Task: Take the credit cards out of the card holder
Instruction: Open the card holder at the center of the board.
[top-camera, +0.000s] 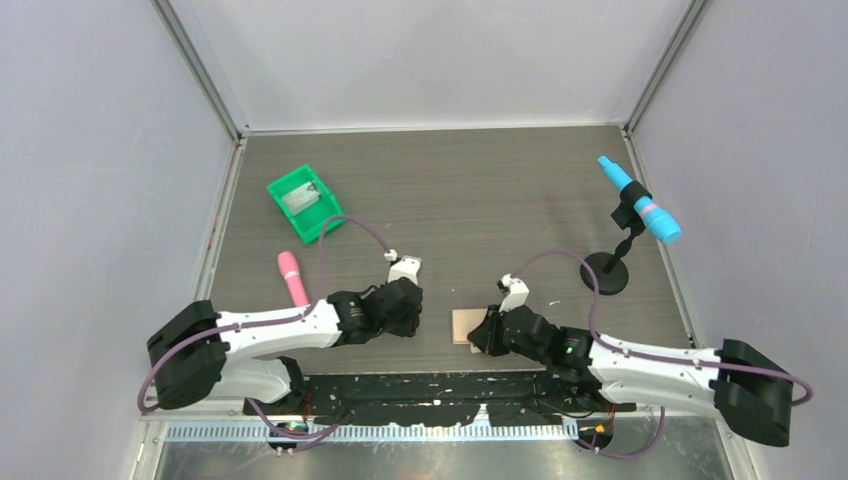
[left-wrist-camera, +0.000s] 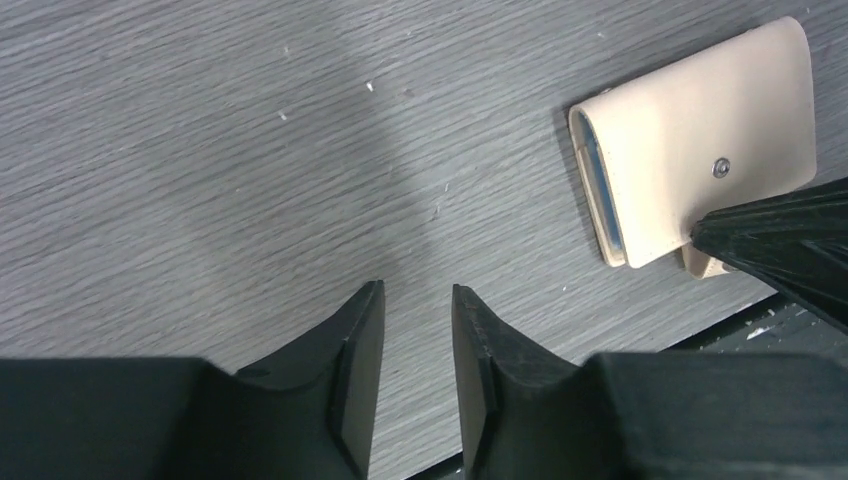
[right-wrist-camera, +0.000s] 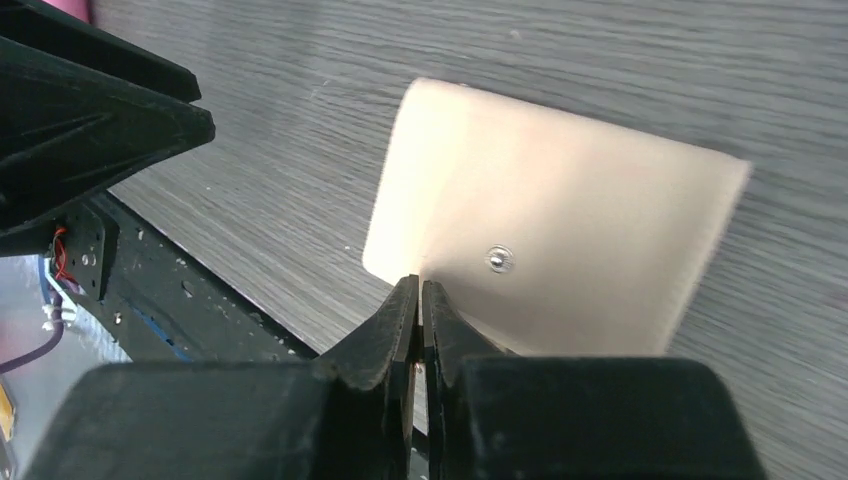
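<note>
Folded card holder (top-camera: 464, 326) lying flat and closed on the grey counter (top-camera: 450, 190) near its front edge, between the two arms. At the right gripper (right-wrist-camera: 420, 287) the jaws are clenched on the small strap tab at the holder's near edge. At the left gripper (left-wrist-camera: 417, 293) the jaws are released with a narrow gap, grasping nothing, over the counter just beside the holder. A blue layer (left-wrist-camera: 597, 190) shows in the holder's open end; whether it is lining or card cannot be told. A green bin (top-camera: 298, 203) stands well apart, far left.
</note>
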